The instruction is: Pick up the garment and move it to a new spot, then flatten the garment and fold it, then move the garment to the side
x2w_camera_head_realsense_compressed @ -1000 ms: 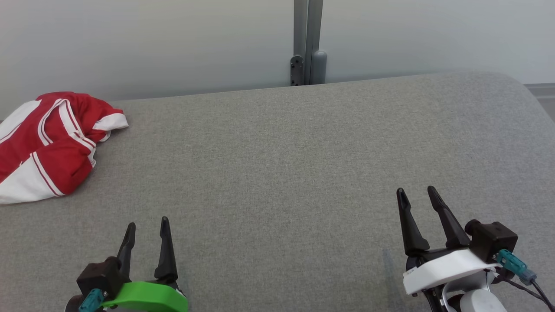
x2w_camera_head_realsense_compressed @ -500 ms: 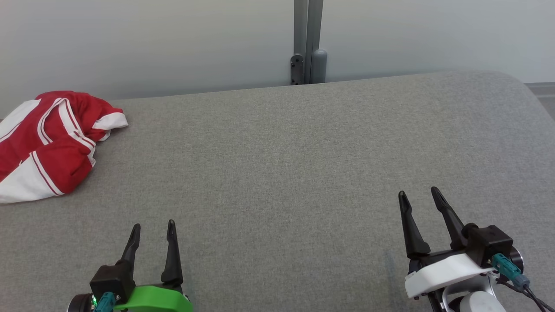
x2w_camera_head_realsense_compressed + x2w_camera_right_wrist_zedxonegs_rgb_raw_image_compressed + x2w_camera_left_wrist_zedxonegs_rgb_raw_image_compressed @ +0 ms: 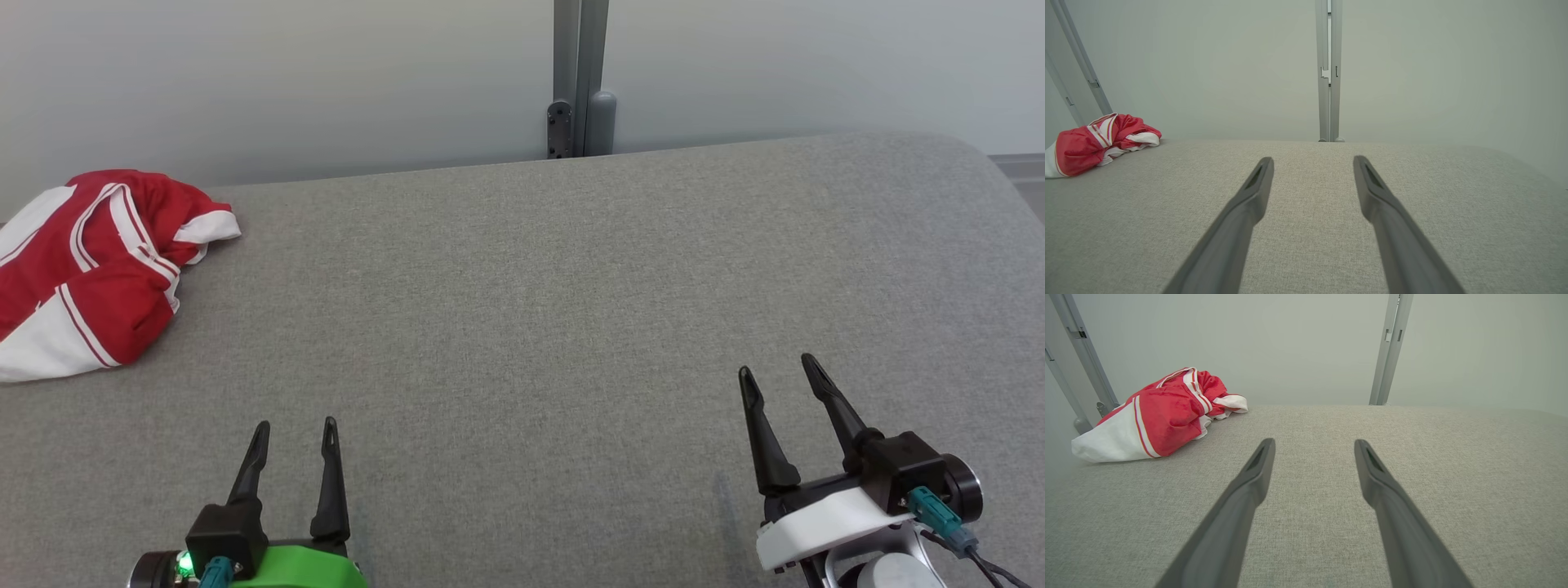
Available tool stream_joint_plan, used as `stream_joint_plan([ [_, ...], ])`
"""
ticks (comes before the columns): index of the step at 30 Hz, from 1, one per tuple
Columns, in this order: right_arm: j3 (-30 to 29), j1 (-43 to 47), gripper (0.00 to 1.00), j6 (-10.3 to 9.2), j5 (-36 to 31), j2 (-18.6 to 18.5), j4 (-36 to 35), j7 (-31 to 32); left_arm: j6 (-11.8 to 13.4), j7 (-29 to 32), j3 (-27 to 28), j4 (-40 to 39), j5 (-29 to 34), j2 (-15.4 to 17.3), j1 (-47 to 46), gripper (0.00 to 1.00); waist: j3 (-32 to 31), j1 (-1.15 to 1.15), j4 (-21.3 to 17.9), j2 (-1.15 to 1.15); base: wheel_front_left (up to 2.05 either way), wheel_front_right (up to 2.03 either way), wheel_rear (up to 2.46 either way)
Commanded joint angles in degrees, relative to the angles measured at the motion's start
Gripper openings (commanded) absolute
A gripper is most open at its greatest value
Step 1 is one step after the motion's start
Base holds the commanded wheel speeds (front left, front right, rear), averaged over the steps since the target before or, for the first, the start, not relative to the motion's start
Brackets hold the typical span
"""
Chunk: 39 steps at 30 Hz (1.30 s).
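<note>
A crumpled red and white garment (image 3: 90, 269) lies bunched at the far left of the grey fabric surface (image 3: 531, 310). It appears at the upper left of the left wrist view (image 3: 1159, 416) and far off to the left in the right wrist view (image 3: 1098, 143). My left gripper (image 3: 295, 428) hovers low at the near left, open and empty, well short of the garment. Over at the near right, my right gripper (image 3: 775, 367) is open too, holding nothing. In both wrist views the fingers (image 3: 1257, 465) (image 3: 1257, 179) stand wide apart above bare fabric.
A pale wall rises behind the surface, with a grey metal post (image 3: 580, 77) at its middle. Another slanted metal post (image 3: 1084, 355) stands behind the garment. The surface's right far corner is rounded (image 3: 971, 159).
My left gripper has drifted slightly right and lower in the head view. The right gripper has shifted a little left and turned at the wrist. The garment has not moved.
</note>
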Motion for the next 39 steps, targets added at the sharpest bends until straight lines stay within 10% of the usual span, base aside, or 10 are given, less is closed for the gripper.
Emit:
stream_joint_plan([
  [1, 0.0, 0.5, 1.00, 0.01, -0.5, -0.3, 0.1, -0.3, 0.4, -0.2, 0.0, -0.1, 0.6, 0.4, 0.6, 1.00, 0.0, 0.00, 0.0, 0.00, 0.00, 0.00, 0.00],
  [25, -0.9, 0.2, 1.00, 0.01, -0.9, -0.3, 0.1, -0.3, 0.5, -0.2, 0.0, 0.5, 0.1, 0.4, -0.4, 1.00, 0.3, 0.00, 0.7, 0.00, 0.00, 0.00, 0.00],
  [39, 0.1, -0.5, 1.00, 0.01, -1.4, -0.2, -1.4, -0.2, 1.0, -0.2, 0.4, -0.9, 0.3, 0.4, -1.5, 1.00, 1.4, 0.00, 16.1, 0.00, 0.00, 0.00, 0.00],
])
